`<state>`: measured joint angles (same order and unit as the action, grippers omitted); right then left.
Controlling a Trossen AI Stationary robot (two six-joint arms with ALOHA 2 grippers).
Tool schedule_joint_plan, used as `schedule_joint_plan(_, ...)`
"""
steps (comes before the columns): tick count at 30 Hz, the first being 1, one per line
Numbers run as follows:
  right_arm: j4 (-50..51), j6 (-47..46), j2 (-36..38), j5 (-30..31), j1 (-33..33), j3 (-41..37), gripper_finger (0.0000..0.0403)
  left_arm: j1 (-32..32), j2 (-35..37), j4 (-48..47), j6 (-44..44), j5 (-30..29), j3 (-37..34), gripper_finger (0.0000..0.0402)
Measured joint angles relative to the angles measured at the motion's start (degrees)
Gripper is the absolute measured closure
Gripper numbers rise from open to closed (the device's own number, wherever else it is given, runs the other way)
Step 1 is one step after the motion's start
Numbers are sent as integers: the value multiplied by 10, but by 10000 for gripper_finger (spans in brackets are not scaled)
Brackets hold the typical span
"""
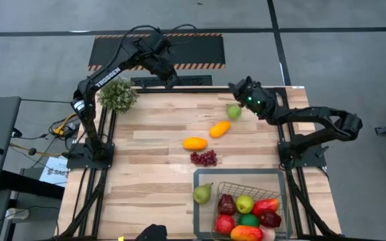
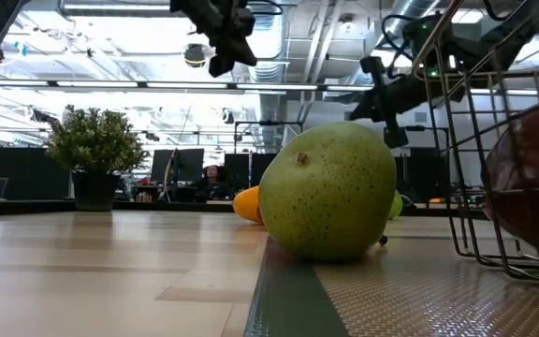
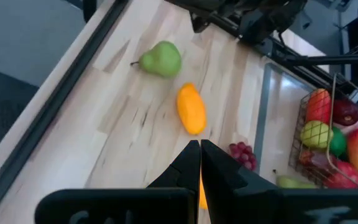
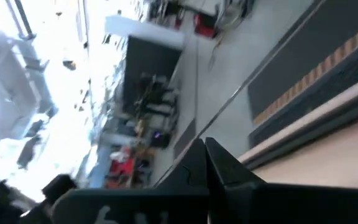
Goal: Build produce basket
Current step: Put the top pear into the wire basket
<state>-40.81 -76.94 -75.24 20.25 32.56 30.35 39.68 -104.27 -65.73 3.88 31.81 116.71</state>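
Fruit lies in two groups on the wooden desk [image 1: 153, 167]. Out in the open sit a green pear [image 1: 233, 111] near the far edge, two orange mango-like pieces [image 1: 220, 128] [image 1: 194, 143] in a diagonal line toward the middle, and a purple grape bunch [image 1: 204, 158] just nearer than those. The wire-mesh basket [image 1: 206, 175] occupies the near right corner; inside its dark mesh are packed a maroon piece [image 1: 227, 204], a yellow-green apple [image 1: 244, 203], several red pieces [image 1: 265, 205], a green one [image 1: 248, 220] and an orange-red one [image 1: 246, 233]. A second pear [image 1: 202, 193] rests on the grey-bordered mat under the basket, outside the mesh; in the low view this pear [image 2: 328, 190] fills the foreground beside the wire wall.

The left hand [image 1: 171, 81] hangs above the far edge of the desk, close to a bushy potted plant [image 1: 117, 94], with its fingers [image 3: 190, 163] pressed together and holding nothing. The right hand [image 1: 235, 87] is raised over the far edge just beyond the green pear, its fingers [image 4: 199, 158] likewise closed on nothing and pointed out toward the room.

A person [image 2: 214, 174] shows far off in the room behind the desk.
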Motion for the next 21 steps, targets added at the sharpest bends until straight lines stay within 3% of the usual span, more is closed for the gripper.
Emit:
schedule_joint_plan(5, 2, -18, 0, 29, -23, 0, 403, -2, 0, 18, -14, 13, -17, 401)
schedule_joint_plan(9, -22, 29, 18, 24, -46, 1, 403, -1, 0, 29, -14, 14, -17, 401)
schedule_joint_plan(12, 20, 27, 47, 35, -71, 5, 403, -1, 0, 29, -15, 13, -17, 401)
schedule_joint_plan(18, 179, -41, 55, 167, -131, 1, 403, -4, 0, 41, -13, 11, -17, 401)
schedule_joint_plan(21, 160, -47, 31, 186, -110, -10, 403, -4, 0, 42, -13, 10, -17, 401)
